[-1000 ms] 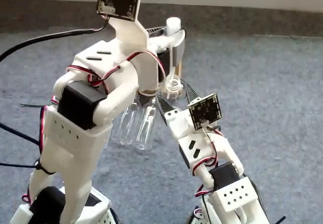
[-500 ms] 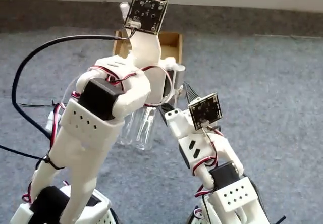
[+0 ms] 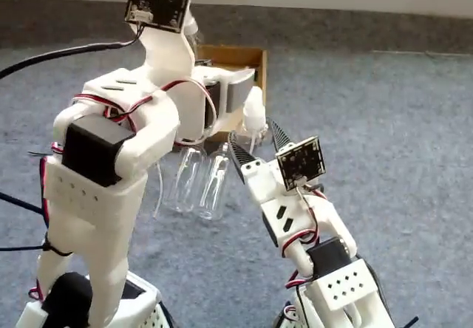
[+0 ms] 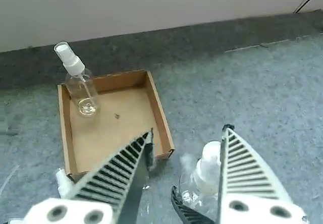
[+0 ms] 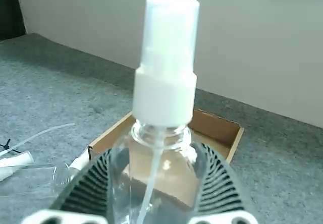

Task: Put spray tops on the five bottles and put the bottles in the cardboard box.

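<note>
**Right wrist view: capped bottle gripped, box just beyond**

Right wrist view has the right gripper (image 5: pixel 159 158) closed round the shoulder of a clear spray bottle (image 5: pixel 160 181). The bottle is upright, its white spray top (image 5: pixel 165 72) is seated on the neck, and a thin dip tube (image 5: pixel 151 183) hangs down inside. In the high view this bottle hangs above the desk (image 3: pixel 414 136), just off the near right corner of the cardboard box (image 3: pixel 229 56), which stands toward the desk's far edge.

The left gripper (image 4: pixel 187 133) is part open with nothing in it, above the held bottle and the box's near edge. One finished bottle (image 4: pixel 81 85) is already in a far corner of the box; I cannot tell whether it stands or lies. More clear bottles (image 3: pixel 199 180) lie side by side on the desk, nearer the arms than the box. Loose spray tops (image 5: pixel 15 159) lie on the desk close to the box.

The held bottle looks empty, so it should be very light. Its wall is smooth and round, so it is likely to slip or turn in the fingers. Whether it is glass or plastic cannot be told, so a drop is best avoided. The sound place to hold it is the body just under the shoulder, as now. The spray top is a poor handle, since it may be only lightly seated and could tilt or pull off. A light bottle may tip on release, so it wants setting down low on the box floor.
</note>
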You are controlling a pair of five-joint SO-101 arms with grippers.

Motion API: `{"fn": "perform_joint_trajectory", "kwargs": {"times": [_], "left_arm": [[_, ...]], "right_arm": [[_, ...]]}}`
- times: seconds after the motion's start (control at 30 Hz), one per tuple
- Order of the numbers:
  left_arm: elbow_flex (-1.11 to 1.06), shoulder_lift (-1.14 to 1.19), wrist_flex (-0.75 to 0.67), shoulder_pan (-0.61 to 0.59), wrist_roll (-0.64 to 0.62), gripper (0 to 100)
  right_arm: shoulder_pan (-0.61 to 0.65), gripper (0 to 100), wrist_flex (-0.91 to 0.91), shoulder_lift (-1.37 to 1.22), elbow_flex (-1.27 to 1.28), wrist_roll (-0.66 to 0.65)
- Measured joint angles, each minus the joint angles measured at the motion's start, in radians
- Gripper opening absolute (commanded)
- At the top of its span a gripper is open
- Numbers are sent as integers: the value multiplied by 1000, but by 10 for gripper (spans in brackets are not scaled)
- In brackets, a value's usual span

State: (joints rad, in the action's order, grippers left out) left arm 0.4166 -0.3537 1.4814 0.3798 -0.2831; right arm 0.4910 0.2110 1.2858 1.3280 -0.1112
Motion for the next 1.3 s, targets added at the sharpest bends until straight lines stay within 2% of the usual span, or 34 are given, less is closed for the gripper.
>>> {"fn": "perform_joint_trajectory", "kwargs": {"times": [0.3, 0.47, 0.6, 0.7, 0.83, 1.07, 1.3], "left_arm": [[-132, 9, -8, 46, 66, 206], [-94, 6, -2, 5, 68, 206], [31, 8, 17, -149, 69, 206], [115, 6, 87, -298, 69, 207], [104, 6, 175, -482, 133, 210], [-224, 8, 167, -729, 292, 211], [-701, 8, -160, -950, 336, 211]], "right_arm": [[0, 4, 2, -2, 3, 0], [0, 4, 2, -2, 2, 0], [0, 4, 0, 0, 2, 0], [0, 4, 0, -8, 0, 0], [0, 4, 0, -132, -95, 0], [72, 4, -6, -528, -407, 3], [110, 4, -6, -1013, -824, 3]]}}
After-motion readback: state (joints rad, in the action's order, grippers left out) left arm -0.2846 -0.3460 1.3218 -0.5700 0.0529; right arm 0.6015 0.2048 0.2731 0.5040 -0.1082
